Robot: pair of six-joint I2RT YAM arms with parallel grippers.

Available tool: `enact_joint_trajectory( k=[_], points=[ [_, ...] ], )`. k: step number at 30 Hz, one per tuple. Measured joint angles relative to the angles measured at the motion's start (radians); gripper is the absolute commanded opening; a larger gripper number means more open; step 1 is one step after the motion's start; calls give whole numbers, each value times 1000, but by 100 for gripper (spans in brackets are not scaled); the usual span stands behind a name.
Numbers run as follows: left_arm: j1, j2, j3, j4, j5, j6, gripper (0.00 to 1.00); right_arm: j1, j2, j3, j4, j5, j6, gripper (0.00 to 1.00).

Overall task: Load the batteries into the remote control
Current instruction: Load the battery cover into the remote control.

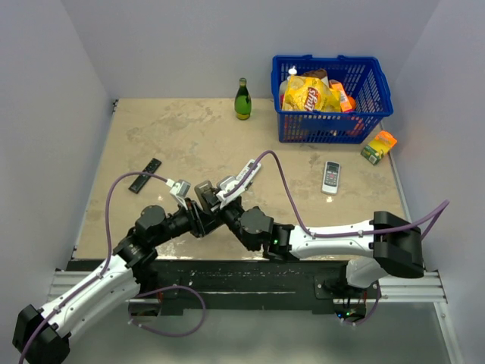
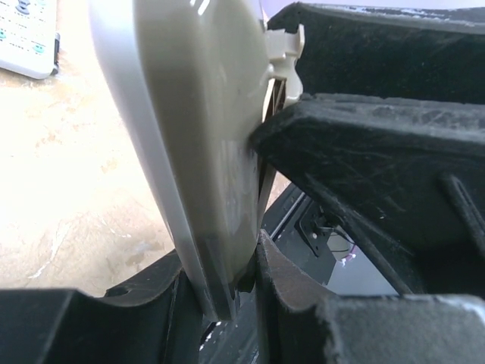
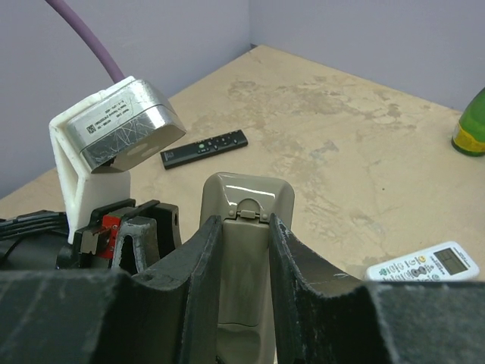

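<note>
Right gripper point(image 3: 244, 227): closest to its wrist camera; its two black fingers are at the long edges of the remote control point(image 3: 246, 193), and the jaws are opening to let go of it.
Remote control: held off the table point(image 1: 189, 144), over the middle of the near half where the two arms meet. Its plain beige-grey back faces the right wrist camera, with a small latch tab point(image 3: 246, 213) near the rounded end.
Left gripper point(image 2: 220, 284): closed on one end of the remote, which stands tilted between its fingers. One finger of the right gripper touches the remote higher up.
Left wrist camera point(image 3: 117, 129): silver-faced white block, just left of the remote in the right wrist view.
Black strip remote point(image 1: 145, 175): flat on the table at the left, well apart from both grippers.
White remote point(image 1: 330, 177): face up on the right, in front of the basket.
Blue basket point(image 1: 326, 125): far right corner, holding snack bags point(image 1: 307, 95).
Green bottle point(image 1: 242, 99): upright at the far edge, left of the basket.
Orange and green carton point(image 1: 379, 146): on the table, just beside the basket's right front corner.
</note>
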Motion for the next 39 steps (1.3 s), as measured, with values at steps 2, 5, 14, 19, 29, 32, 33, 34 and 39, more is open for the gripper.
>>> enact_joint_trajectory(
  k=[2,5,14,19,29,32,33,34,39],
  points=[
    [0,-1,-3,5,2,-8,0,0,0,0,-5,3,9,38],
    [0,-3,-8,36,-6,-26,0,3,0,2,-20,12,22,43],
    [4,12,-61,140,-3,-81,0,7,0,12,-92,32,28,56],
    [5,13,-77,169,2,-89,0,5,-3,33,-134,46,31,70],
    [5,16,-82,213,34,-95,0,-84,-132,123,-369,-150,101,80],
    [5,16,-82,225,55,-89,0,-200,-198,138,-421,-327,160,80],
    [5,16,-82,227,63,-84,0,-237,-217,139,-433,-379,176,80],
    [5,17,-82,230,72,-79,0,-269,-232,139,-443,-426,192,80],
    [5,22,-81,254,121,-58,0,-381,-244,139,-465,-720,264,79]
  ],
)
